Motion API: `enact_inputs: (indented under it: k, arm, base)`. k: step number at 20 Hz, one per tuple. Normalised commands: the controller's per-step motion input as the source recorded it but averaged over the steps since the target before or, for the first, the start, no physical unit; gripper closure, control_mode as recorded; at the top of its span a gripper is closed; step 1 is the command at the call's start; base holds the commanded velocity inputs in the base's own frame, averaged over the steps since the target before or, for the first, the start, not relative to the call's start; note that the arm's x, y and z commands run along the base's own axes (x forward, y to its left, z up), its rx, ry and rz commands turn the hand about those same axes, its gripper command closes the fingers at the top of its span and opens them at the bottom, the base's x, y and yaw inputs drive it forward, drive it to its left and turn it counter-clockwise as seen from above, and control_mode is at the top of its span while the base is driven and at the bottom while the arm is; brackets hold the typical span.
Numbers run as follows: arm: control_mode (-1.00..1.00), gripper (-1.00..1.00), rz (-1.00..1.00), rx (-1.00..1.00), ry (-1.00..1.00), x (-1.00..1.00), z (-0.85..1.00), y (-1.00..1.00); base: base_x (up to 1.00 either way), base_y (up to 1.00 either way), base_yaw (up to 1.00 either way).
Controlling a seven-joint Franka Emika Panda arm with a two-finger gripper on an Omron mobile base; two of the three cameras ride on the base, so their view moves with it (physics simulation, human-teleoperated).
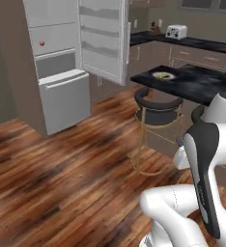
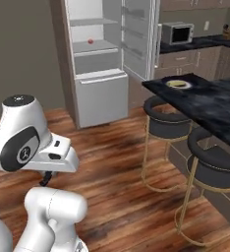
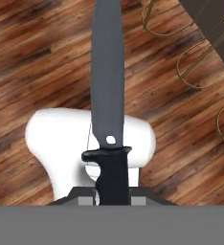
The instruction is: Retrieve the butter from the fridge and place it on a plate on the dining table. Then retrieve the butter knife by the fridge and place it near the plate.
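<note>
Between the closed jaws of the gripper (image 3: 113,194), a butter knife (image 3: 107,95) is held by its black handle, with the grey blade pointing straight ahead over the wood floor (image 3: 37,62). The grip appears centred on the handle, just behind the guard. The arm is folded low over the base, well apart from the dining table (image 1: 202,82), which stands to the right. The plate (image 1: 163,75) rests near the table's far-left corner, and a small yellow item, judged to be the butter (image 2: 178,83), lies on it. At least three stools (image 2: 168,125) stand along the table's near edge. To the far left, the fridge (image 1: 62,58) is seen with its door open.

The delivery of the knife is judged to be the step in hand. The blade should be carried level and clear of the stool backs, lowered flat onto bare marble just beside the plate, and released only once contact is made, so that it neither slides nor strikes the rim.
</note>
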Motion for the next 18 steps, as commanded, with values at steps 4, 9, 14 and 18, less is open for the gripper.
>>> enact_inputs:
  k: [4, 9, 14, 18]
  arm:
    - [1.0, 1.0, 0.0, 0.0, 0.0, 0.0, 0.0, 0.0]
    - [1.0, 1.0, 0.0, 0.0, 0.0, 0.0, 0.0, 0.0]
    - [1.0, 1.0, 0.0, 0.0, 0.0, 0.0, 0.0, 0.0]
    - [1.0, 1.0, 0.0, 0.0, 0.0, 0.0, 0.0, 0.0]
  base:
    - [0.82, 0.29, -0.57]
    - [0.94, 0.3, -0.6]
    - [0.95, 0.43, -0.59]
    - [0.95, 0.48, -0.6]
